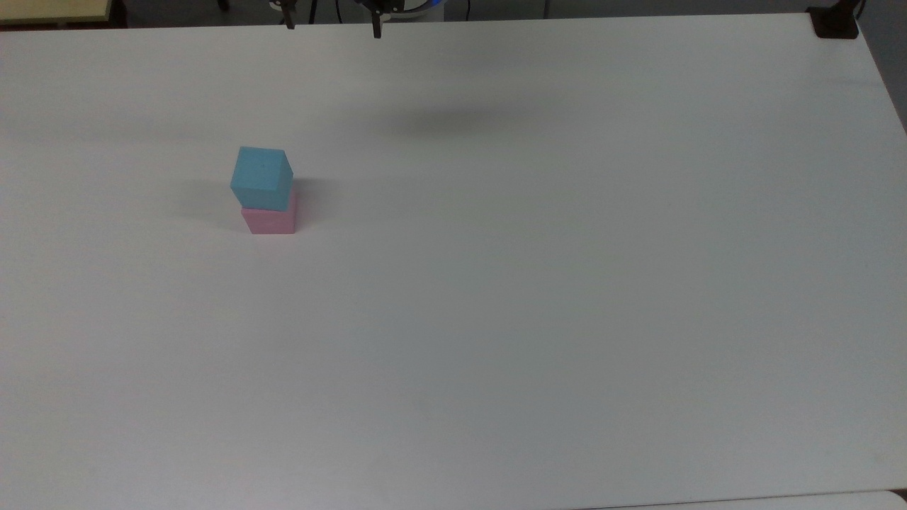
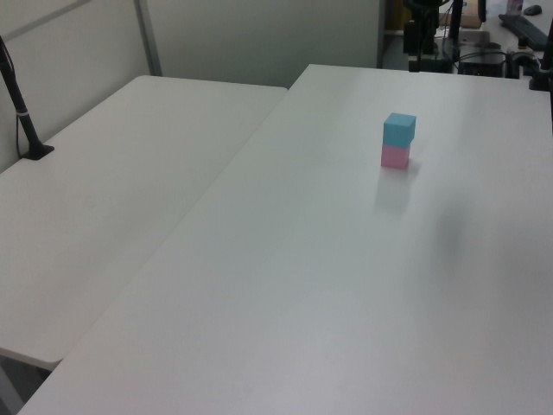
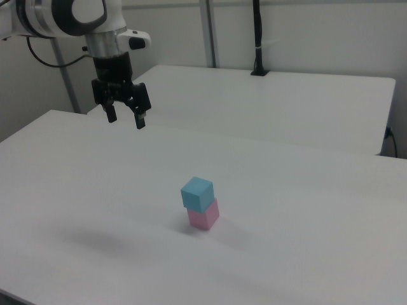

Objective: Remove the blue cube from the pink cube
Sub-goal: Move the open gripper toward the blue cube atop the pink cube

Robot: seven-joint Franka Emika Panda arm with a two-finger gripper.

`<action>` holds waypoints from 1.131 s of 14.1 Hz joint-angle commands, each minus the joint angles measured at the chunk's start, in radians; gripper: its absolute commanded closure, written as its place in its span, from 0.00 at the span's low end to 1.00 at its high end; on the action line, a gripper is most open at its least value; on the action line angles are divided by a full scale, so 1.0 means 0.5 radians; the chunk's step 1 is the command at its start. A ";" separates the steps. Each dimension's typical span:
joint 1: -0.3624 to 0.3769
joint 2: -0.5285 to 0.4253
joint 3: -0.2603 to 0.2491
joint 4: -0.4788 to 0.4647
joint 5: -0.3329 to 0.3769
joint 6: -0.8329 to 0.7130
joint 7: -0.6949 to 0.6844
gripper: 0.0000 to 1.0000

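My two-finger gripper (image 3: 126, 119) hangs above the white table (image 3: 305, 190), fingers spread wide and holding nothing, well apart from the stack. The small sky-blue matte cube (image 3: 197, 193) sits on the small pastel pink matte cube (image 3: 205, 217), turned slightly askew on it. In the top view the pair stands toward the top view's left.

Your arm (image 3: 63, 16) reads as glossy white rounded shells broken by dark grey joint rings, with a thin black cable looping off its rear toward the right view's left. Below a short white wrist collar with a small side protrusion sits a black block, and from it your gripper (image 3: 125, 119) hangs as two slim black fingers (image 3: 140, 117) with the jaws parted.
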 commanded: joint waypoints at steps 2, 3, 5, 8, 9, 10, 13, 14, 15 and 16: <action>0.032 0.016 -0.044 0.002 0.064 0.065 -0.011 0.00; 0.032 0.013 -0.044 0.002 0.079 0.065 -0.011 0.00; 0.023 0.013 -0.050 0.009 0.080 0.092 -0.011 0.00; 0.032 0.010 -0.047 -0.004 0.083 0.114 -0.008 0.00; 0.026 0.013 -0.047 -0.007 0.083 0.120 -0.008 0.00; 0.023 0.013 -0.053 -0.001 0.080 0.129 -0.011 0.00; 0.032 0.019 -0.231 -0.010 0.086 0.221 -0.078 0.00; 0.035 0.046 -0.316 -0.010 0.089 0.221 -0.188 0.00; 0.047 0.068 -0.405 -0.016 0.092 0.224 -0.310 0.00; 0.071 0.101 -0.461 -0.034 0.092 0.224 -0.387 0.00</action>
